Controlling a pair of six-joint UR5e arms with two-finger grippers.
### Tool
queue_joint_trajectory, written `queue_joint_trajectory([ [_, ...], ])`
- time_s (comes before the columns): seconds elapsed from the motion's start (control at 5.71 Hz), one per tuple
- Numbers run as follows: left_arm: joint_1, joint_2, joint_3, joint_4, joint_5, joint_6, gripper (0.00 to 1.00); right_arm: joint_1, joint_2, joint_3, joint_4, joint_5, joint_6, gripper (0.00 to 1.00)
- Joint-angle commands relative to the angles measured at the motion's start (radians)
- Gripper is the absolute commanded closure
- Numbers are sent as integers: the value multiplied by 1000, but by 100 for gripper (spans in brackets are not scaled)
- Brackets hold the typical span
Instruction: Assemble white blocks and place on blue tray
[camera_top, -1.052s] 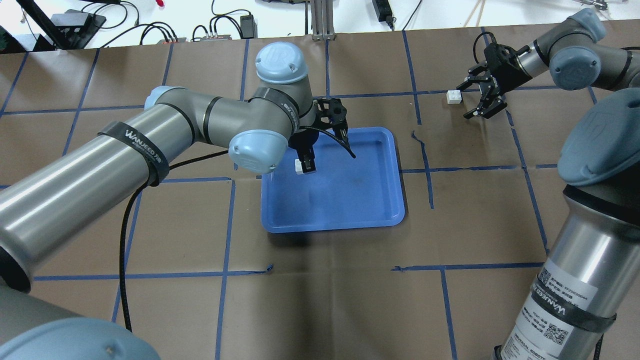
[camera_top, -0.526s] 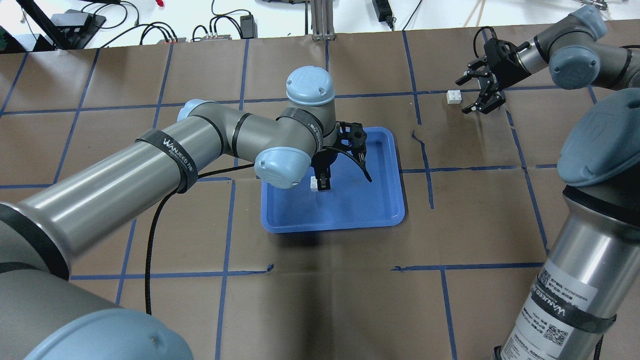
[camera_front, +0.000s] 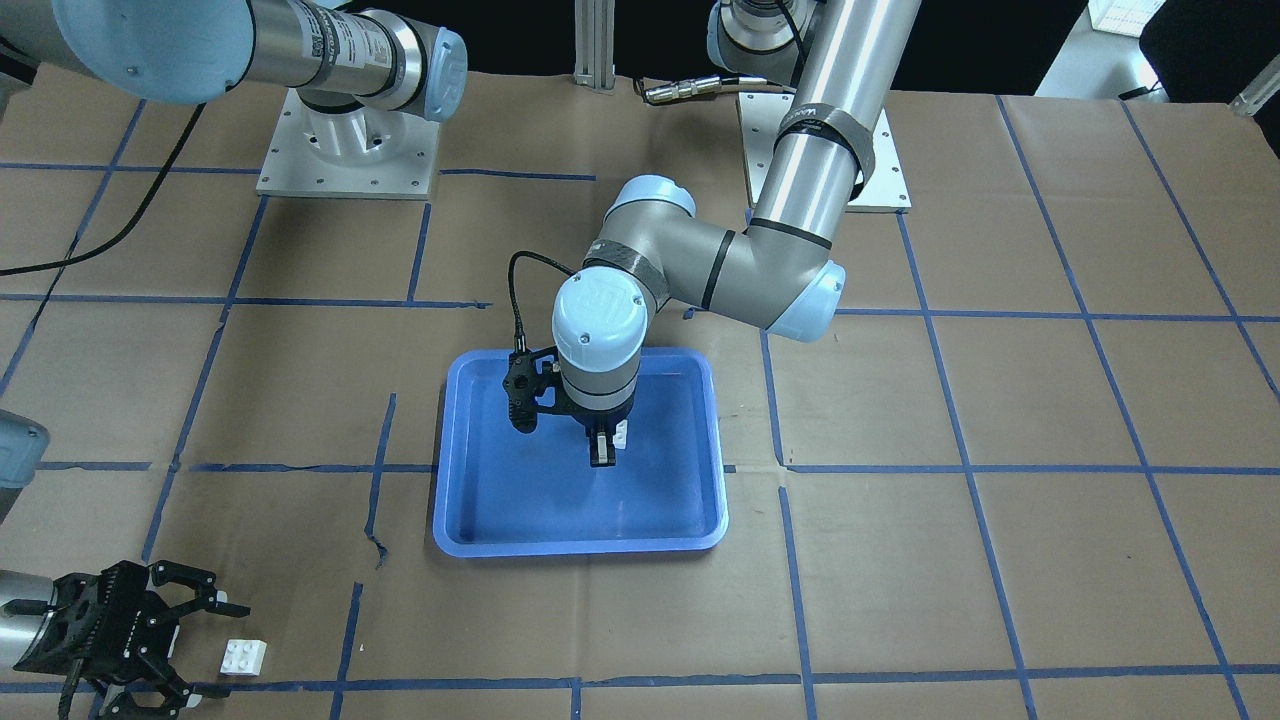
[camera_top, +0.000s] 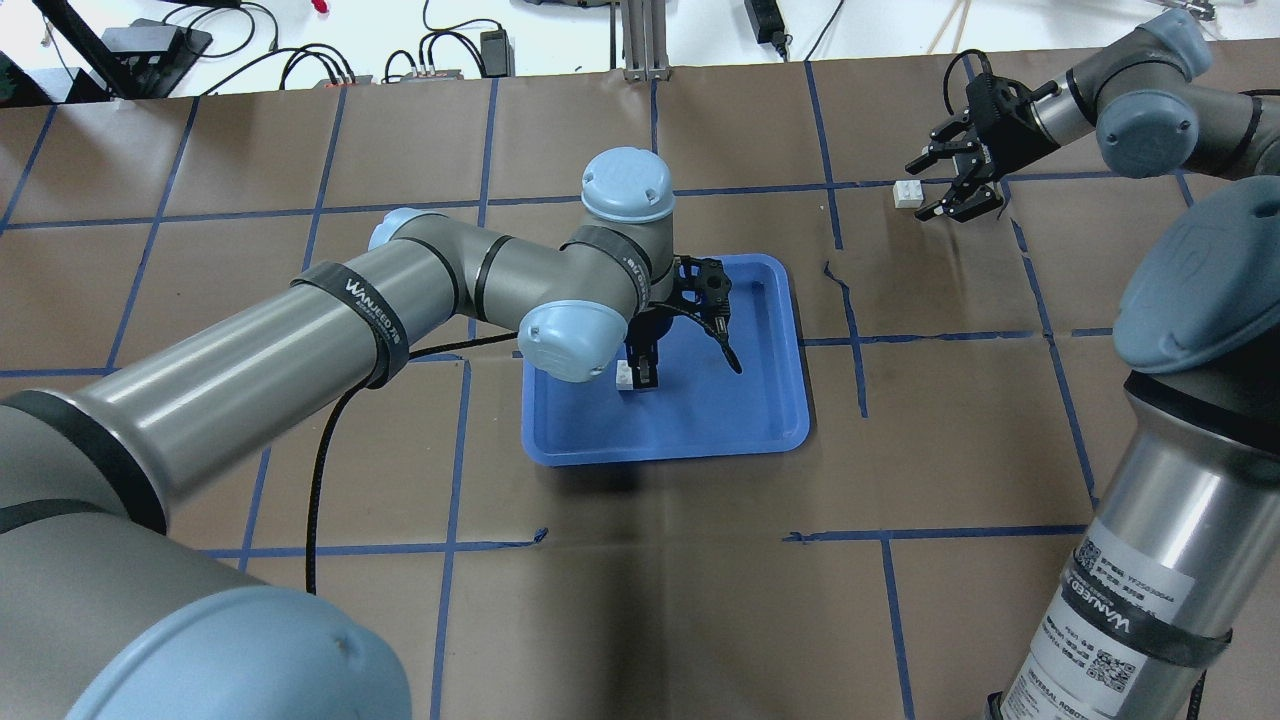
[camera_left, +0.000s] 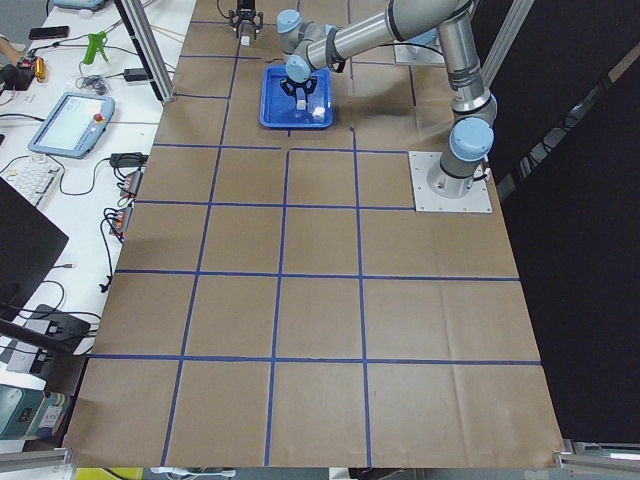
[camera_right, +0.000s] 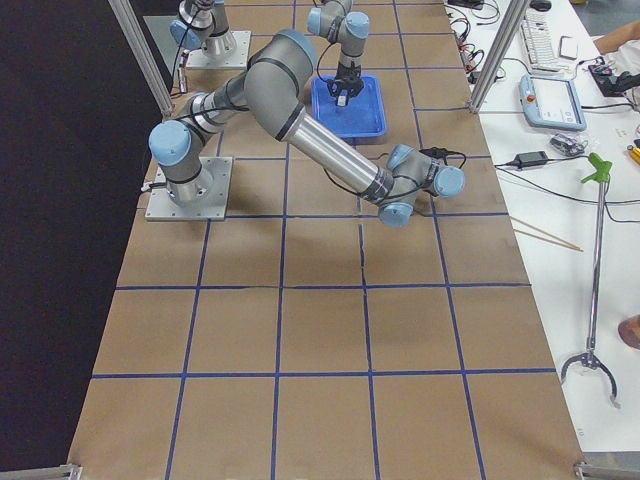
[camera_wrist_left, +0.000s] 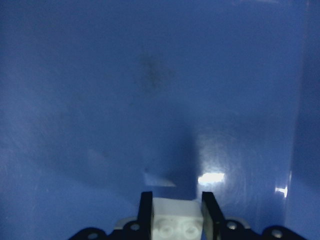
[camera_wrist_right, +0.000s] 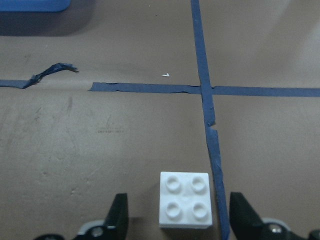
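White block (camera_wrist_left: 177, 220) held over the blue tray (camera_top: 760, 420)

You see the left gripper (camera_top: 640, 375) clamped on this white block, low over the tray floor. Well apart, at the robot's right side, the right gripper (camera_front: 205, 645) has its fingers spread, and the second white block (camera_wrist_right: 184, 200) lies on the brown paper (camera_top: 650, 600) just before them.

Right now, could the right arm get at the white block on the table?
Probably yes: the open right gripper sits at the white block, a finger on each side, nothing between.
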Motion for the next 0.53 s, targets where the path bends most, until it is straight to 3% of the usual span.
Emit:
queue_joint_trajectory([
  [0.0, 0, 1, -2, 0, -5, -13, 2, 0, -1, -5, -1, -1, -1, 57],
  [0.18, 0, 18, -2, -3, -7, -15, 1, 0, -1, -7, -1, -1, -1, 67],
  [0.35, 0, 51, 1, -13, -8, -23, 1, 2, -10, -15, -1, -1, 3, 69],
])
